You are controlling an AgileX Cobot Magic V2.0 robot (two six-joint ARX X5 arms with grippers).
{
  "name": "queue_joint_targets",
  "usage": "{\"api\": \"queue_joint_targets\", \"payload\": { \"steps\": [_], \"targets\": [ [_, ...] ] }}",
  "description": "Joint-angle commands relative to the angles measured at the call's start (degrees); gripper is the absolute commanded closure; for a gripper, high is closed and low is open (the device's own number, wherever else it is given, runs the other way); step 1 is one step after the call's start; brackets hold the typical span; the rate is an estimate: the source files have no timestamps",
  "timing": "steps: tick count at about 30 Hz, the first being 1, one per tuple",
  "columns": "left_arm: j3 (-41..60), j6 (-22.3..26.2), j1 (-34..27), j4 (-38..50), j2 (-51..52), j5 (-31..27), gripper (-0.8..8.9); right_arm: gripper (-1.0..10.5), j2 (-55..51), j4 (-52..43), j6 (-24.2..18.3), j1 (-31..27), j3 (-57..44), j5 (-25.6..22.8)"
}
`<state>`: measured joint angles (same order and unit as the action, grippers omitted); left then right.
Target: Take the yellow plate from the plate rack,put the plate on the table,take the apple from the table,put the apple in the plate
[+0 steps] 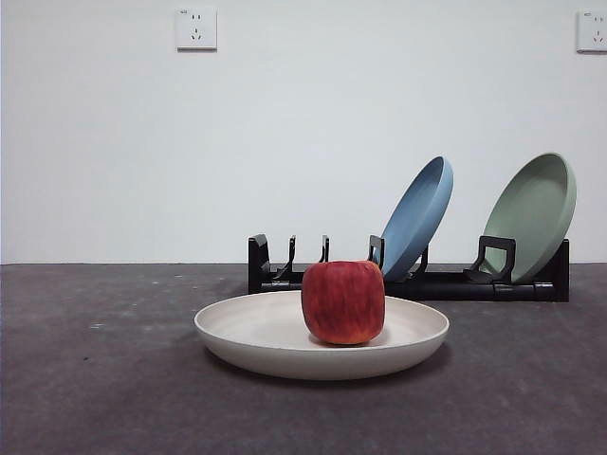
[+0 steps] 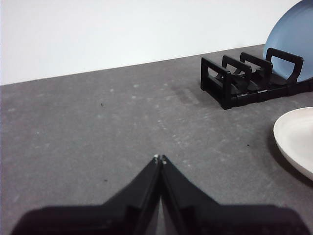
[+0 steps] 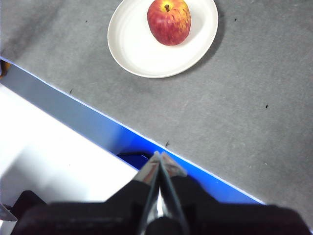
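- Both grippers sit idle with jaws pressed together and holding nothing: the left gripper (image 2: 160, 157) low over bare table (image 2: 98, 127), the right gripper (image 3: 159, 155) high above the table's blue-trimmed edge.
- Upright on the yellow plate (image 1: 256, 332), right of its centre, sits the apple (image 1: 343, 301).
- Flat on the table lies that plate, just in front of the plate rack (image 1: 446, 284).
- A blue plate (image 1: 419, 214) and a green plate (image 1: 533, 212) lean in the rack's right-hand slots; the left slots stand vacant.
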<state>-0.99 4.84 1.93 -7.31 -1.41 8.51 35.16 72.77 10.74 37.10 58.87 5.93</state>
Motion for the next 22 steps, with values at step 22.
{"api": "queue_joint_targets", "payload": {
  "steps": [22],
  "targets": [
    [0.8, -2.1, -0.2, -2.6, 1.3, -0.7, 8.17, 9.5, -0.2, -0.3, 0.3, 0.1, -0.2, -0.1]
  ]
}}
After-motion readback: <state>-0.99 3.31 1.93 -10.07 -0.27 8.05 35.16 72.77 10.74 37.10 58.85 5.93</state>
